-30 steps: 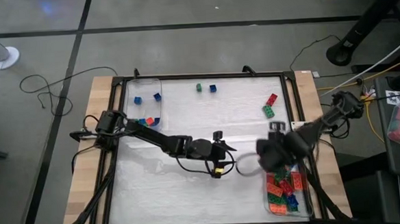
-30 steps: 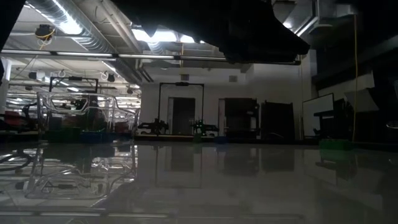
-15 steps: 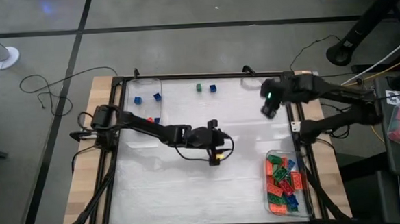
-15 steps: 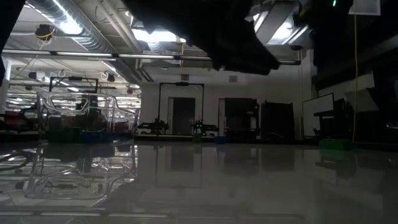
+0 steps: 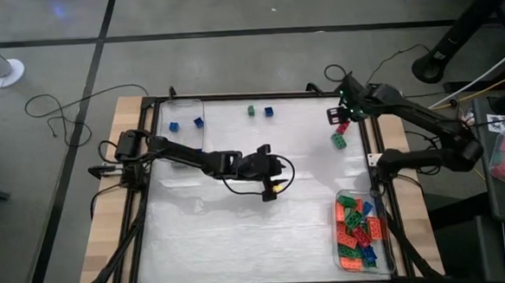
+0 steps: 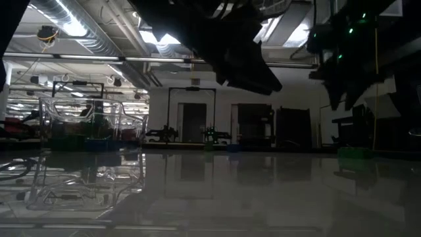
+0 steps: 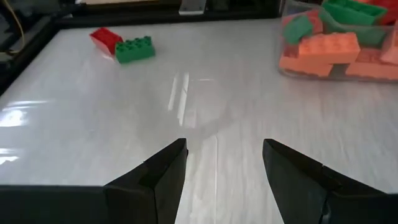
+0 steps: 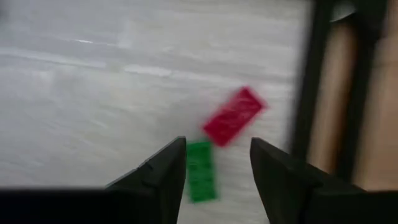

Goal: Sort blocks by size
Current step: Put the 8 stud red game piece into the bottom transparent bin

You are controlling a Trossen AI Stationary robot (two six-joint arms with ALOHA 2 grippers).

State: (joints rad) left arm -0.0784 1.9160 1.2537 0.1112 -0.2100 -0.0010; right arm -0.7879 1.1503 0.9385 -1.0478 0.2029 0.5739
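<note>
Pick-up approach: my right gripper (image 8: 212, 163), jaws parted and empty, hangs over the long red studded brick (image 8: 234, 116) and green brick (image 8: 200, 170) by the table's right rail, so I must next descend; left gripper (image 7: 219, 163), open, waits mid-table

Grey concrete floor (image 5: 256, 37) with dark seam lines; black cables (image 5: 60, 112) loop across it near the counter; white round post base (image 5: 5, 73) at far corner; low view: bright ceiling strip lights (image 6: 72, 27), exposed silver ducts (image 6: 99, 46), white back wall (image 6: 223, 108) with a dark doorway (image 6: 192, 122).
</note>
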